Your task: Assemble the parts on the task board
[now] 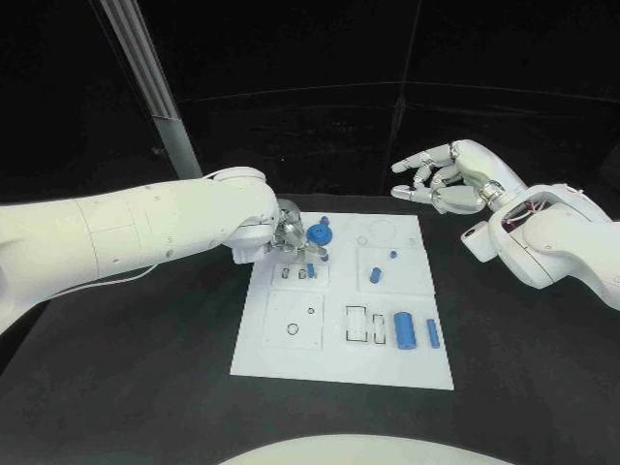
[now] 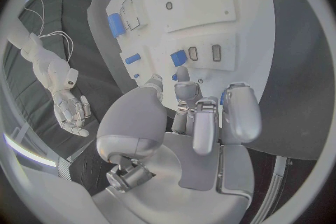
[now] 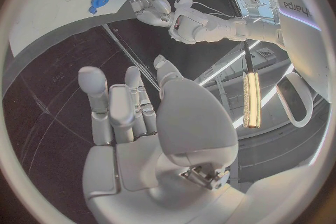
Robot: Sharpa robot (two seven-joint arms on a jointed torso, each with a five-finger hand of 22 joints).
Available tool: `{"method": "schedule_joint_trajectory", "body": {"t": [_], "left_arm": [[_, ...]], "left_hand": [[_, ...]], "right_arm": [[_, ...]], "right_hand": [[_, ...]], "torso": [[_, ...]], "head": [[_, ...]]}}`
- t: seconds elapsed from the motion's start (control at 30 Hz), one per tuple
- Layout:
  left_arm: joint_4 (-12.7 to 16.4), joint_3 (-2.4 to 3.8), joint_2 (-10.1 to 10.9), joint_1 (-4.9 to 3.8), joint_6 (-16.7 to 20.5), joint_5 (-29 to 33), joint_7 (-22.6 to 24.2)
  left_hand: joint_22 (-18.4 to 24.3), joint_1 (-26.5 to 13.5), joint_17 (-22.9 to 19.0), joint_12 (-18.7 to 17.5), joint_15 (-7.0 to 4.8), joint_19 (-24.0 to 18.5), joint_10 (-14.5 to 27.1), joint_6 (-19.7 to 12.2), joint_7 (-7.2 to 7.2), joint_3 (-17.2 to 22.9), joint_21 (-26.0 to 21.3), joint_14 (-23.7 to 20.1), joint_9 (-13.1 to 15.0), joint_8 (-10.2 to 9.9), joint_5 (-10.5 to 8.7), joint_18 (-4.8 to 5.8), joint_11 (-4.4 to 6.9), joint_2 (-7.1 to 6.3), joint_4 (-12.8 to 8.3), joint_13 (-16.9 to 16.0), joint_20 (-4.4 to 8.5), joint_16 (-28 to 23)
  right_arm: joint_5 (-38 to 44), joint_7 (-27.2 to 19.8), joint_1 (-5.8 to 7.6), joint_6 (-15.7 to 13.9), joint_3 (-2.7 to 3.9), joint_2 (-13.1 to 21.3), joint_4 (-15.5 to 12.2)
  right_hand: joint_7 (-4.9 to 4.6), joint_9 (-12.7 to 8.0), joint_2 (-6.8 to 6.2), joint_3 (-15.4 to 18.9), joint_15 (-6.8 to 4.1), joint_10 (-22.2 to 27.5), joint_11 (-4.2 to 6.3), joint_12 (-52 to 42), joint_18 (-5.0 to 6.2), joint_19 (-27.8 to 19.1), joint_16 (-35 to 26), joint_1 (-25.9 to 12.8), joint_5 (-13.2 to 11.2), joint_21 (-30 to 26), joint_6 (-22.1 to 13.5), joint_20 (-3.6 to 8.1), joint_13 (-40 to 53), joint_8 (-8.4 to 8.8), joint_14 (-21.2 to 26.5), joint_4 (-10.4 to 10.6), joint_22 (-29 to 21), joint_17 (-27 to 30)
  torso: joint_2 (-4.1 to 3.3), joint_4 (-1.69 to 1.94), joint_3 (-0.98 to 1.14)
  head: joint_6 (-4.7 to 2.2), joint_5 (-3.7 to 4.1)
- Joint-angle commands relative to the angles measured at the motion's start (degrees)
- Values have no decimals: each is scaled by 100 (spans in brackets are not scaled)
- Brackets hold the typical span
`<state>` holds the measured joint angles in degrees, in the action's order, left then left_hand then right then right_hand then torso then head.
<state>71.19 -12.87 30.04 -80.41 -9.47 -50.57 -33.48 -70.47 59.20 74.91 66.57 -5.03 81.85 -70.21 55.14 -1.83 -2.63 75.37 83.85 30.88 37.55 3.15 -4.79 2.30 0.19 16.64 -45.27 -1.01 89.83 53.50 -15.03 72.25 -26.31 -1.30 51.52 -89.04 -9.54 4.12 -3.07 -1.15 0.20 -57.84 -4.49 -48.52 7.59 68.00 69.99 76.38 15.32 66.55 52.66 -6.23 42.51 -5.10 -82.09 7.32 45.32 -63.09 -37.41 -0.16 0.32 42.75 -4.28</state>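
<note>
Left hand [image 1: 291, 235] hovers at the task board's [image 1: 341, 362] far left corner, fingers curled above small blue parts [image 1: 310, 270]; whether it grips, I can't tell. Right hand [image 1: 448, 178] hangs wide, empty. Blue cylinders [image 1: 405, 330] lie loose: early going, I'd say.

White smooth-shelled arms [image 1: 129, 228]; silver hands [image 1: 448, 179]; thin wrist cables.

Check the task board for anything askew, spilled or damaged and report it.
Nothing stands out. The task board lies flat and looks intact on the black table; blue parts sit on it, none off its edge. The left hand is over its far left corner; the right hand hovers beyond it, empty.
</note>
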Motion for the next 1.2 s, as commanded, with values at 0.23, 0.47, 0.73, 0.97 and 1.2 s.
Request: {"method": "schedule_joint_trajectory", "body": {"t": [0.23,0.47,0.73,0.97,1.2], "left_arm": [[-225,5,-192,-7,-627,-175,-339],[-325,5,-266,2,-795,-178,-413],[-404,5,-318,18,-826,-202,-417],[-471,5,-377,54,-779,-205,-364],[-491,5,-407,86,-674,-205,-314]], "left_hand": [[85,149,1509,-178,22,-45,189,-227,-88,-165,-79,615,35,-186,11,17,-101,147,-11,208,-37,17],[93,192,1509,-187,36,-52,202,-250,-106,-194,-88,615,35,-241,19,14,-118,176,-14,209,-51,17],[73,198,1509,-178,39,-44,194,-253,-109,-199,-74,615,34,-249,19,18,-121,179,-14,189,-53,17],[60,226,1509,-173,44,-40,190,-246,-112,-203,-66,615,38,-266,28,21,-125,205,-18,176,-59,17],[67,303,1509,-178,52,-45,195,-234,-119,-200,-75,615,46,-305,59,17,-131,258,-27,175,-70,17]], "right_arm": [[-48,152,14,86,6,-36,38],[-48,181,14,94,6,-56,58],[-48,199,14,100,6,-83,83],[-48,219,13,120,6,-106,100],[-47,252,13,141,6,-106,115]], "right_hand": [[5,-7,15,56,-23,-10,3,25,85,-16,-36,24,32,-49,-4,20,-23,5,15,0,-34,22],[2,-9,21,68,-21,-2,0,29,89,-26,-56,32,54,-72,-17,19,-41,10,22,8,-66,46],[0,-9,32,80,-19,5,-1,31,90,-25,-66,50,103,-90,-24,17,-67,11,25,16,-84,55],[0,-9,42,93,-19,7,-1,29,91,-21,-72,67,157,-106,-26,16,-92,9,24,26,-98,61],[-4,-9,44,123,-17,23,-5,31,98,-34,-103,73,237,-146,-37,14,-128,11,36,49,-150,99]], "torso": [[-4,6,-7],[-4,6,-6],[-1,6,-3],[-6,9,-3],[-1,3,1]], "head": [[45,2],[81,-11],[104,-23],[120,-10],[119,-6]]}}
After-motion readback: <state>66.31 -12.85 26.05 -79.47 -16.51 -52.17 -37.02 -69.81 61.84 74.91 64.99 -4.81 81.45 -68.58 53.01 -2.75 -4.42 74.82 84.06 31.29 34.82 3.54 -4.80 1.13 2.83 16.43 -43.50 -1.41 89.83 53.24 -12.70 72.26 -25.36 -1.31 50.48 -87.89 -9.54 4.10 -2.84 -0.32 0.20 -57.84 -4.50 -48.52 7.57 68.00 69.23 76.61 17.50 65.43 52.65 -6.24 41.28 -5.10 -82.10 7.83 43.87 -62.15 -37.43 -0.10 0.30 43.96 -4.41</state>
